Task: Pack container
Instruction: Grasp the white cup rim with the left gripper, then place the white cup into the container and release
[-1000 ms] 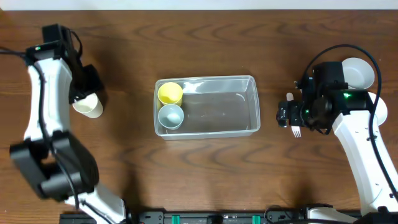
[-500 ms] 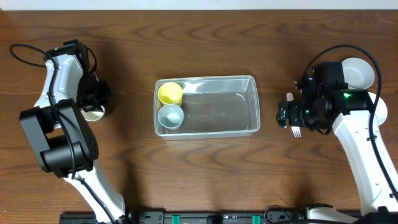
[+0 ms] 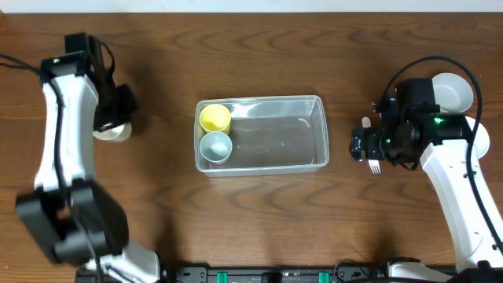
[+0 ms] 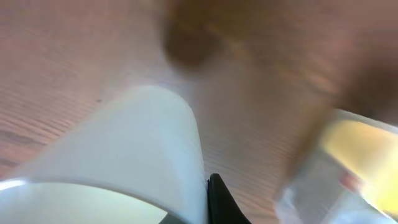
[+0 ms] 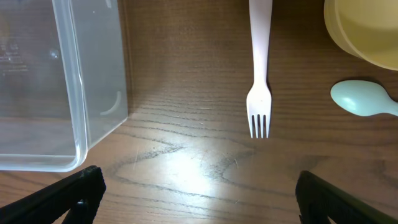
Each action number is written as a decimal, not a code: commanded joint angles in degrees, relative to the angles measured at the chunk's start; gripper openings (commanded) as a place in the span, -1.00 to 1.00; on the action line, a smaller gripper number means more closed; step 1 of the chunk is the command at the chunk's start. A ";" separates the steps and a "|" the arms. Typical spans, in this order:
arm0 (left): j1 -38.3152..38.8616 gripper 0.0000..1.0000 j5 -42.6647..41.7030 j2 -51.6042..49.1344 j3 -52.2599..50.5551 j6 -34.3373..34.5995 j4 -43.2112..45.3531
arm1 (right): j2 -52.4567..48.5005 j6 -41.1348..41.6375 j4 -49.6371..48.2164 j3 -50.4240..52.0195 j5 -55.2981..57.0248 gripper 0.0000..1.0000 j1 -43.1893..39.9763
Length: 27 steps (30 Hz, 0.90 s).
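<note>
The clear container (image 3: 277,100) lies at the table's centre with a yellow cup (image 3: 214,118) and a pale blue cup (image 3: 215,146) at its left end. To its far left hangs a white cup (image 3: 112,131), and my left gripper (image 3: 110,123) is shut on its wall. In the left wrist view the white cup (image 4: 124,155) fills the lower left, with one black fingertip (image 4: 216,190) pressed against its outside. My right gripper (image 5: 199,194) hangs open over bare wood, right of the container (image 5: 102,74) and near a white fork (image 5: 260,93).
A pale yellow bowl (image 5: 367,31) and a light blue spoon (image 5: 364,99) lie right of the fork. A white bowl (image 3: 454,93) sits behind the right arm. The blurred container (image 4: 348,174) shows at the right of the left wrist view.
My left gripper has closed on the white cup's wall and lifted the cup. The right arm has not moved.
</note>
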<state>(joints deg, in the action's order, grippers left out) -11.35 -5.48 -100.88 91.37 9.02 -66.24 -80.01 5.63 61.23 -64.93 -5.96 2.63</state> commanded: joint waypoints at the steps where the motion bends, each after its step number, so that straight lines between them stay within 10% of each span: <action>1: 5.86 -0.89 -2.95 9.22 1.36 -0.11 -0.48 | -0.04 -0.57 -0.17 -0.94 0.15 0.98 -0.33; 12: 33.70 -0.91 -2.47 15.17 1.27 -3.37 -1.16 | -0.04 -0.57 -0.66 -0.94 0.13 0.98 -0.33; 27: 36.20 -0.88 -2.49 3.41 -4.44 -2.71 -2.93 | -0.04 -0.57 -0.33 -0.94 0.15 0.99 -0.33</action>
<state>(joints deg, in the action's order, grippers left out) 24.91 -8.43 -95.72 87.29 6.61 -68.93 -80.01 5.61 60.66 -64.93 -5.96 2.66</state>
